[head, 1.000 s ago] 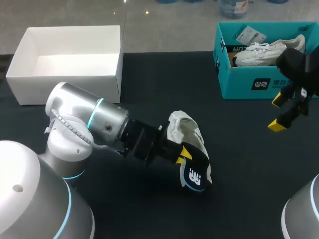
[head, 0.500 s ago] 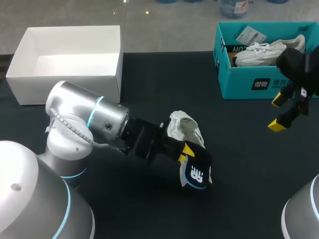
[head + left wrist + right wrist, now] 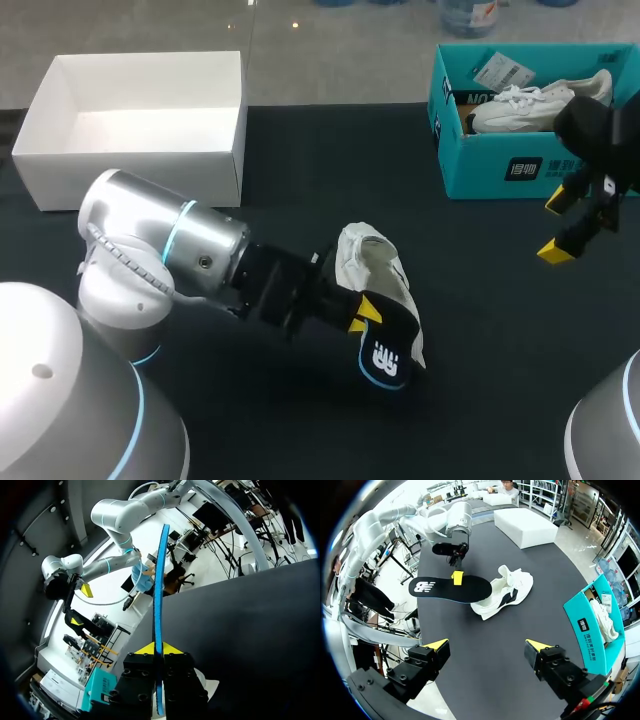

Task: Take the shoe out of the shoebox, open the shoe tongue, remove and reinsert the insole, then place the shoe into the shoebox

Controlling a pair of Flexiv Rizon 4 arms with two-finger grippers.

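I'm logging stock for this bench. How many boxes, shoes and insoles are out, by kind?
Boxes: 2, white box and teal box
Shoes: 2, loose shoe and boxed shoe
Insoles: 1, insole
Total: 5

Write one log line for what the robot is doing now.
step: insole out | left gripper: shut on insole, beside shoe | right gripper: open, near shoebox | shoe: on table

Black insole point(image 3: 388, 345), white shoe point(image 3: 372, 262), black table point(image 3: 300, 160).
The insole carries a white logo and a bright blue edge. The shoebox point(image 3: 470, 165) is teal with a small black label; the other box point(image 3: 130, 170) is plain white.
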